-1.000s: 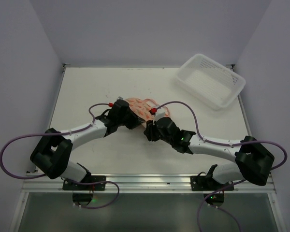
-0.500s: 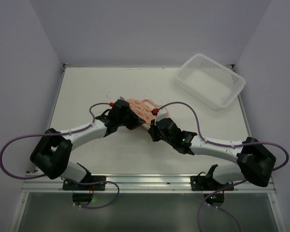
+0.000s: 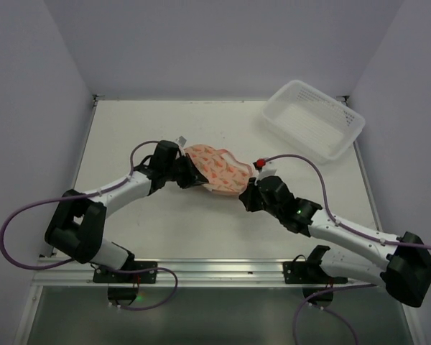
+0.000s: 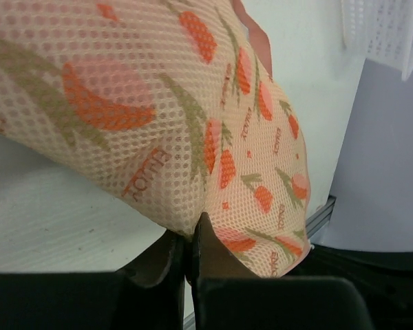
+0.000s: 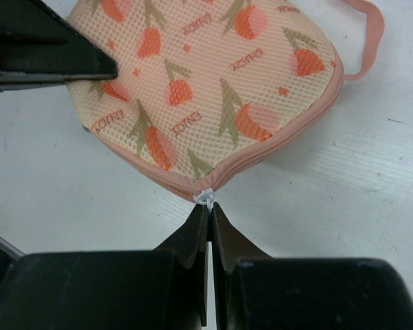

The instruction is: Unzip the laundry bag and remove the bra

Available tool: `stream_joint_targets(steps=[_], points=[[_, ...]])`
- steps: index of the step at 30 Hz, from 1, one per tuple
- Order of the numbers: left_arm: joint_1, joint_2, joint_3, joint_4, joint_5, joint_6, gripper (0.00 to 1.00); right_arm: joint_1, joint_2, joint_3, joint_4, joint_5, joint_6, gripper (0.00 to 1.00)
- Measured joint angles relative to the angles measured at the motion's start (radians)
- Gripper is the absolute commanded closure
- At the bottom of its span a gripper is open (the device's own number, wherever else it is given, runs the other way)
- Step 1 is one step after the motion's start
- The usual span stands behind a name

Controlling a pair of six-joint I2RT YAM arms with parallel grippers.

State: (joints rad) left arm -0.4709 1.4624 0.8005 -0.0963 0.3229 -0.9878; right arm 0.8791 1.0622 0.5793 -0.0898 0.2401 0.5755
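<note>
One laundry bag (image 3: 217, 168) lies on the bench (image 3: 129, 129), about midway between the left and right edges and somewhat nearer the far edge than the near one; it is a rounded, peanut-shaped pouch of peach-pink mesh, printed with orange tulip-like flowers on olive-green stems and small orange lettering; a darker pink zipper rim runs round its edge, and where the right wrist view shows that rim it lies closed. One pink loop (image 5: 369, 33) sticks out from the bag's end toward the right edge of the bench, and one small white zipper pull (image 5: 205, 196) sits on the rim on the side facing the near edge.

There are two arms, one on each side of the bag. The left gripper (image 4: 193, 239) has its fingers pressed together on the fabric at the bag's end toward the left edge, with a fold of mesh pinched between them; that end looks a little raised off the bench. The right gripper (image 5: 210, 214) meets the bag from the near-right side; its fingers are all but closed, only a thin slit between them, and the white zipper pull is caught at their tips.

One white slotted plastic basket (image 3: 314, 119) stands at the far right corner of the bench, turned at an angle to the edges, well apart from the bag and from both grippers.
</note>
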Motion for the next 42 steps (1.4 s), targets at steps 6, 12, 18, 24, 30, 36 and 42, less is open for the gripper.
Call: stream_joint_targets(steps=[6,12,18,24,30,36,42], points=[[0.016,0.133,0.126,-0.005,0.120,0.199,0.78,-0.065,-0.035,-0.011,0.000,-0.111,0.036,1.00],[0.062,0.242,0.176,-0.018,0.090,0.238,0.01,-0.051,0.162,0.028,0.036,-0.194,0.043,1.00],[0.089,0.057,0.073,-0.074,-0.077,0.123,0.00,-0.012,0.397,0.190,0.063,-0.298,0.055,1.00],[0.071,-0.192,-0.161,-0.005,-0.114,-0.080,0.00,-0.002,0.494,0.315,0.102,-0.357,0.061,1.00],[-0.019,-0.153,-0.227,0.051,-0.141,-0.182,0.10,0.008,0.537,0.348,0.112,-0.379,0.066,1.00],[-0.029,-0.122,-0.227,0.094,-0.186,-0.216,0.81,0.013,0.543,0.348,0.108,-0.387,0.069,1.00],[-0.032,-0.134,-0.226,0.093,-0.199,-0.204,1.00,0.006,0.463,0.257,0.093,-0.334,0.069,1.00]])
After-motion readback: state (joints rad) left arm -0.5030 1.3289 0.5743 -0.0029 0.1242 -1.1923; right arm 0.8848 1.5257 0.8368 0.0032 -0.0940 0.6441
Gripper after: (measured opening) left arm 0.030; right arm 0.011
